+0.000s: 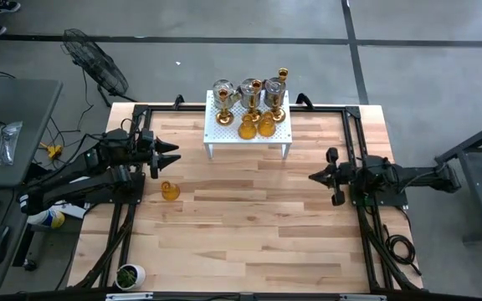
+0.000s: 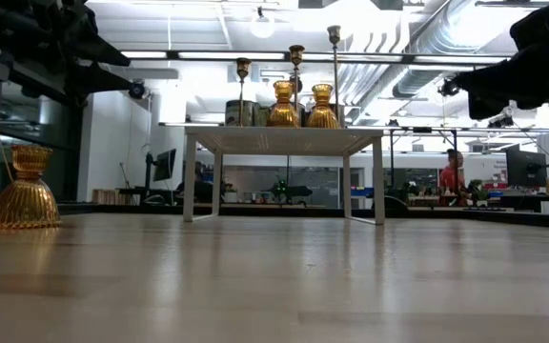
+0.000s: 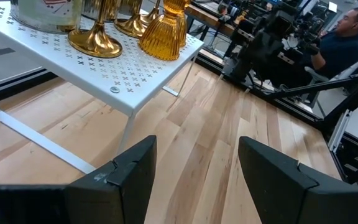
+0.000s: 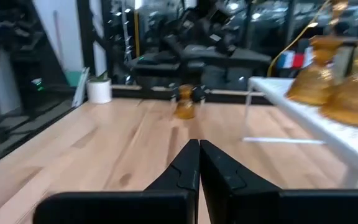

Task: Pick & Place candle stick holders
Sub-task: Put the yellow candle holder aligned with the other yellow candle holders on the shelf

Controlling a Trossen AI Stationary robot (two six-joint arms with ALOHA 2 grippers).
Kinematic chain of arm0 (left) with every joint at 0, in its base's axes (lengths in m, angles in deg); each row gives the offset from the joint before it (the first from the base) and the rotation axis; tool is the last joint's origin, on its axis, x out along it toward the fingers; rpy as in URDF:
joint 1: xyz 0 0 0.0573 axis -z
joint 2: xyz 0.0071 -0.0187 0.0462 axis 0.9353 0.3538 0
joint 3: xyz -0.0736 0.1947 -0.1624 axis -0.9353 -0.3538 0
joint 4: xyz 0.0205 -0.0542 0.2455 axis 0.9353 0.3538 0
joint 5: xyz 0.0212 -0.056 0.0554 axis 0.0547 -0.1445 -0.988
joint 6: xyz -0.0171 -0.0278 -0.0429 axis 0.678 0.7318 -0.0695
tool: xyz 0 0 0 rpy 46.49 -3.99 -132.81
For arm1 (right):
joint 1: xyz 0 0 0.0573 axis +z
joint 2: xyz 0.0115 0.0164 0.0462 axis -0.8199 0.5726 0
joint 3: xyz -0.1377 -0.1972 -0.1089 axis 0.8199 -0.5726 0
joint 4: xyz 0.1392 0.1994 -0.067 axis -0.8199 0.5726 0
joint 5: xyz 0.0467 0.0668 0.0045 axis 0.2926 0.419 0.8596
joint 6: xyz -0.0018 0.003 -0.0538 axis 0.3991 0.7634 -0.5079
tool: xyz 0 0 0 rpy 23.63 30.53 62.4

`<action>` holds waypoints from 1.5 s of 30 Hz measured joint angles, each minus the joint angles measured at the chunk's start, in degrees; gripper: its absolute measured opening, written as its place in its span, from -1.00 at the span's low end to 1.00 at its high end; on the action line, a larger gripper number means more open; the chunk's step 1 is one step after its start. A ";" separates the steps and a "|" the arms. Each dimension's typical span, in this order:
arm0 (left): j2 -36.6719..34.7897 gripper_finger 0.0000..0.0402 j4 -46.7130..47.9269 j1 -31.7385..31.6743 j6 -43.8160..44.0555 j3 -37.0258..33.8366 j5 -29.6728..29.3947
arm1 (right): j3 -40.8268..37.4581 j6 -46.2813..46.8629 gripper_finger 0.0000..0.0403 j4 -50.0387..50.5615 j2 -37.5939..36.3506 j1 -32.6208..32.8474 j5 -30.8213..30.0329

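- Where the wooden table (image 1: pixel 249 226) fills the high view, both dark arms reach in from its sides, one from the left and one from the right.
- The white stand (image 1: pixel 248 127) sits at the far middle of the table, and most of the candle holders (image 1: pixel 253 104) crowd its top: gold stemmed ones and amber glass cups, beside wide silvery cans.
- The left gripper (image 1: pixel 172 155) hangs above the left part of the table, its fingers (image 3: pixel 126 177) spread apart with nothing between them, pointing toward the stand.
- The right gripper (image 1: pixel 315 177) hangs over the right part of the table, well apart from the stand, its two fingers (image 4: pixel 182 171) pressed together and empty.
- One amber cup (image 1: pixel 170 191) stands alone on the table wood, near the left gripper and a little toward the near edge from it.
- A small white pot with a green plant (image 1: pixel 129 275) sits at the near left corner.
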 joint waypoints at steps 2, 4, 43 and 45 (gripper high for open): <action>0.00 0.11 0.00 0.00 0.00 0.00 0.00 | 0.00 -0.04 -0.98 0.02 -1.14 -1.40 0.04; 0.00 0.11 0.00 0.00 0.00 0.00 0.00 | 0.00 -0.94 -0.98 0.03 -1.54 -2.78 0.11; 0.02 0.11 0.00 0.00 0.00 0.00 0.00 | -0.09 -1.27 -0.98 -0.52 -0.81 -7.35 1.52; 0.01 0.11 0.00 0.00 0.00 0.00 0.00 | -0.09 -1.27 -0.98 -0.55 -0.81 -7.34 1.53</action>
